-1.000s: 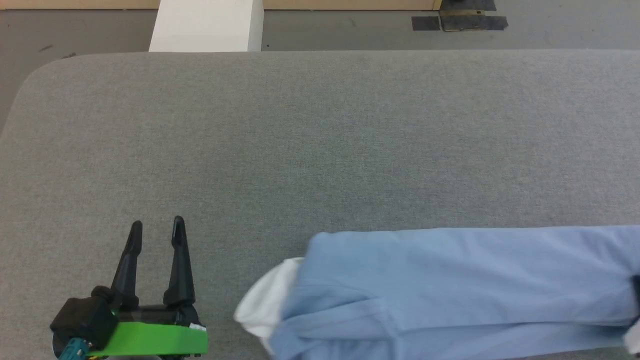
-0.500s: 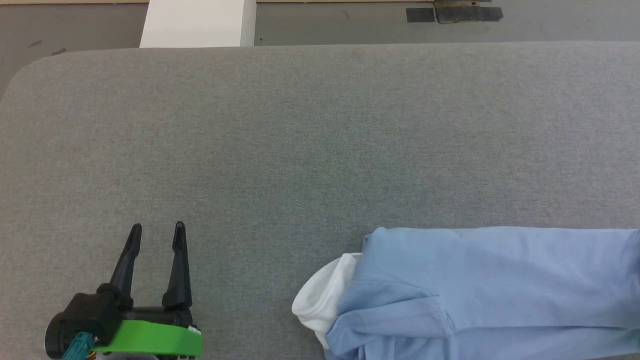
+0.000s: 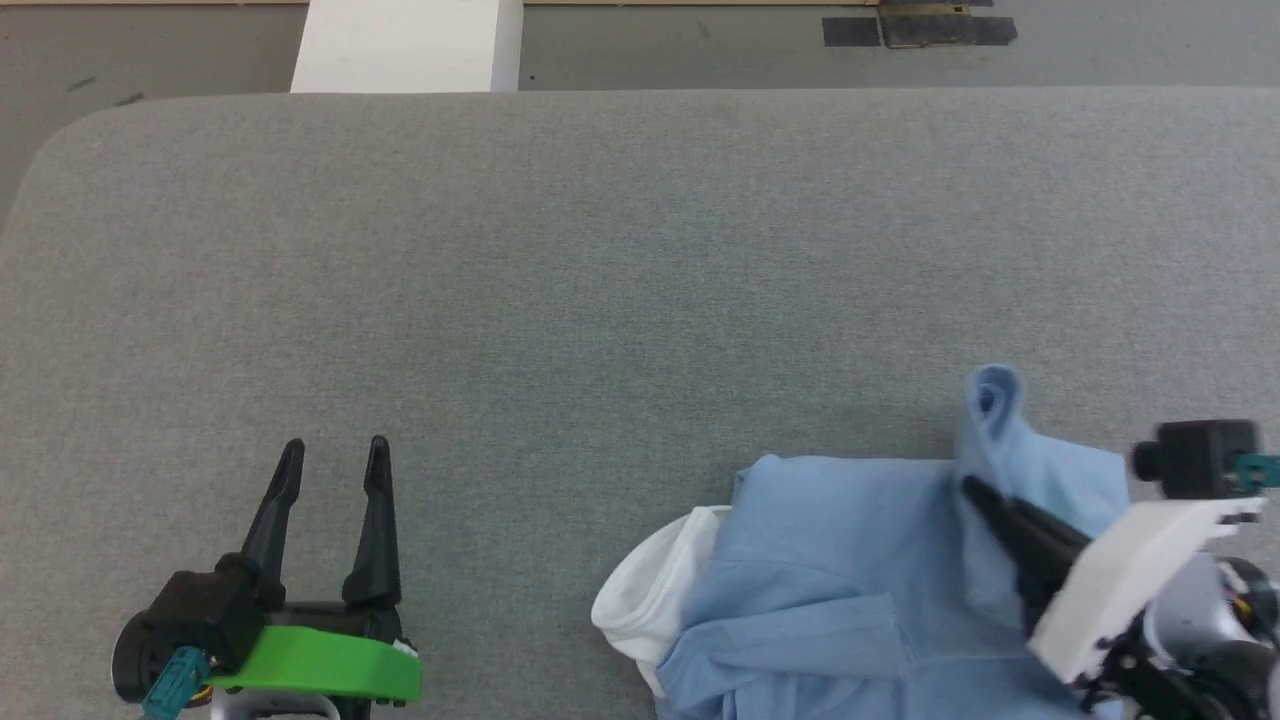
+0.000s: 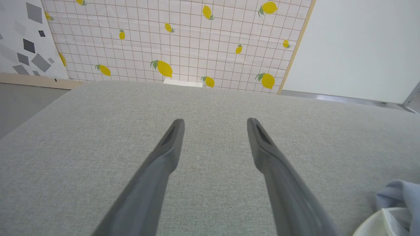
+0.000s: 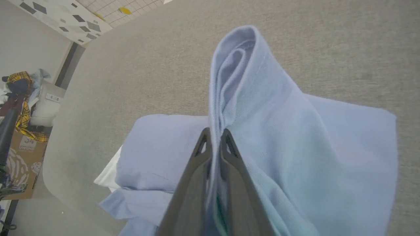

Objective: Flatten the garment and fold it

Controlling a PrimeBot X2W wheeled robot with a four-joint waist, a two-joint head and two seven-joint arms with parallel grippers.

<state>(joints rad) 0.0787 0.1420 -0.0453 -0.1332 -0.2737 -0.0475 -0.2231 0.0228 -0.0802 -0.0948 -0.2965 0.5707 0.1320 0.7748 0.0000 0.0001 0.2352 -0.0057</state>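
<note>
The garment (image 3: 840, 560), a light blue T-shirt with a white inner layer poking out at its left end, lies folded lengthwise near the front right of the grey table (image 3: 600, 280). My right gripper (image 3: 975, 492) is shut on the garment's right end and holds it lifted, doubled back over the rest. In the right wrist view the pinched cloth (image 5: 236, 85) stands up in a fold above the shut gripper (image 5: 215, 134). My left gripper (image 3: 335, 455) stands open at the front left, away from the cloth. In the left wrist view the open gripper (image 4: 215, 123) has bare table between its fingers, and a corner of the garment (image 4: 393, 196) shows at lower right.
A white block (image 3: 405, 45) stands on the floor beyond the table's far edge. Dark tape patches (image 3: 915, 30) mark the floor at the back right. A cardboard box with clothes (image 5: 19, 141) sits off the table's rounded corner in the right wrist view.
My right gripper has come into the head view carrying the garment's right end up and leftward over the rest. The left gripper has not moved; the camera shifted slightly.
</note>
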